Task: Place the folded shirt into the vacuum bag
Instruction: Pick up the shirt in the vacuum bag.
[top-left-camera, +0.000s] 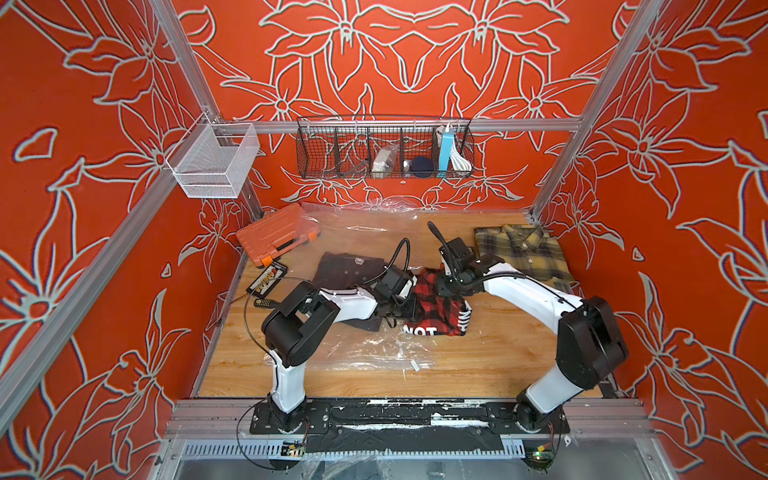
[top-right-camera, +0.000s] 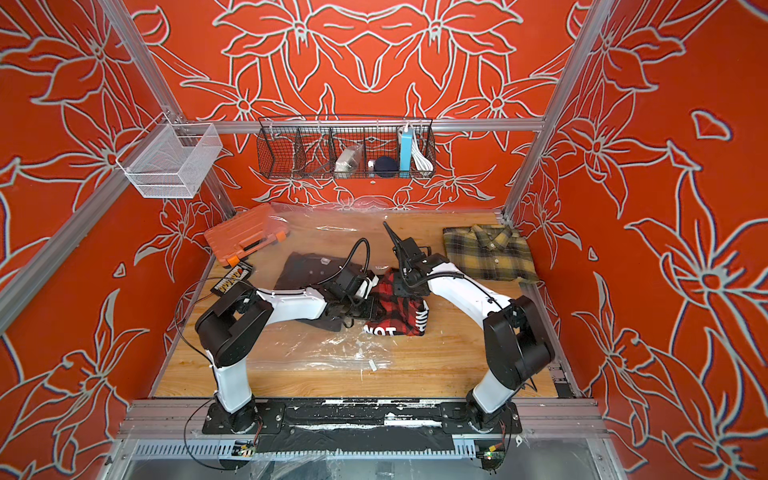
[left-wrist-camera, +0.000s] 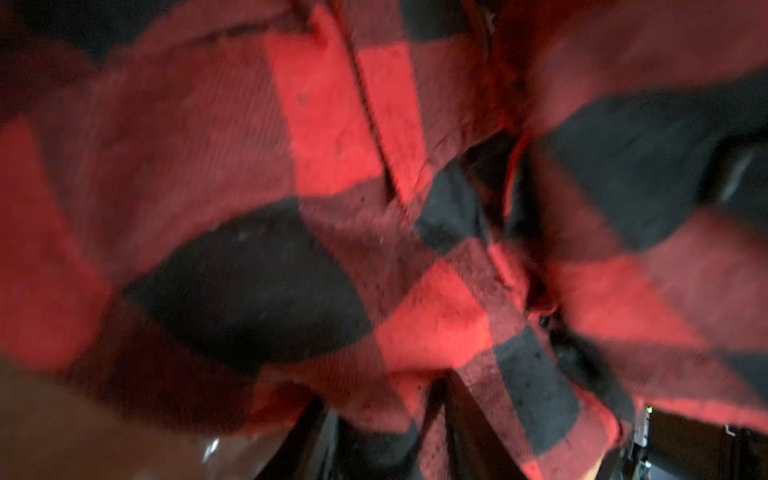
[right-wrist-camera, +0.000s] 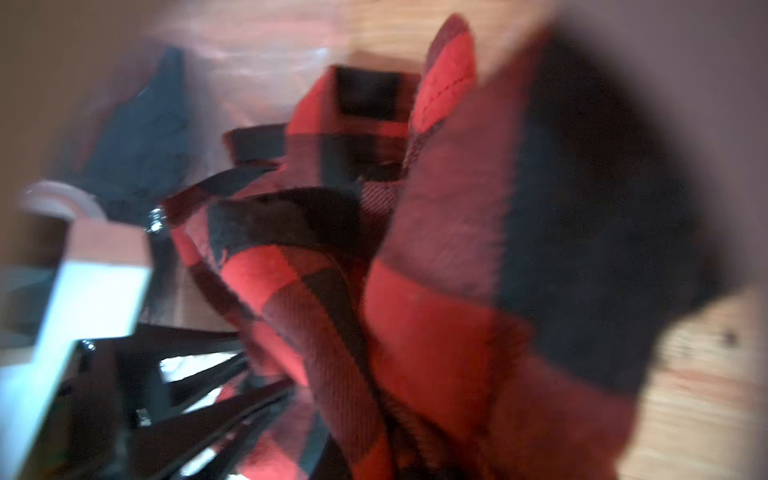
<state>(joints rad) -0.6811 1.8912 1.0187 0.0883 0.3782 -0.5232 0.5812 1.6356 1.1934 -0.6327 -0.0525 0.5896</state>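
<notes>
The folded shirt (top-left-camera: 436, 309) is red-and-black plaid with a black band of white letters. It lies bunched at mid-table on the edge of the vacuum bag (top-left-camera: 365, 349), in both top views. The bag (top-right-camera: 328, 349) is clear, crinkly plastic spread flat, with a small white clip (top-left-camera: 414, 365) near its front edge. My left gripper (top-left-camera: 409, 299) is part open at the shirt's left side, with cloth between its fingers (left-wrist-camera: 453, 411). My right gripper (top-left-camera: 446, 286) is shut on the shirt's far edge. In the right wrist view, cloth (right-wrist-camera: 436, 332) buries its jaws.
A dark shirt (top-left-camera: 345, 270) lies on the bag's area behind my left arm. A yellow plaid shirt (top-left-camera: 523, 249) sits at the back right and an orange case (top-left-camera: 276, 237) at the back left. A black wire basket (top-left-camera: 384, 149) and a white mesh basket (top-left-camera: 212, 162) hang on the walls.
</notes>
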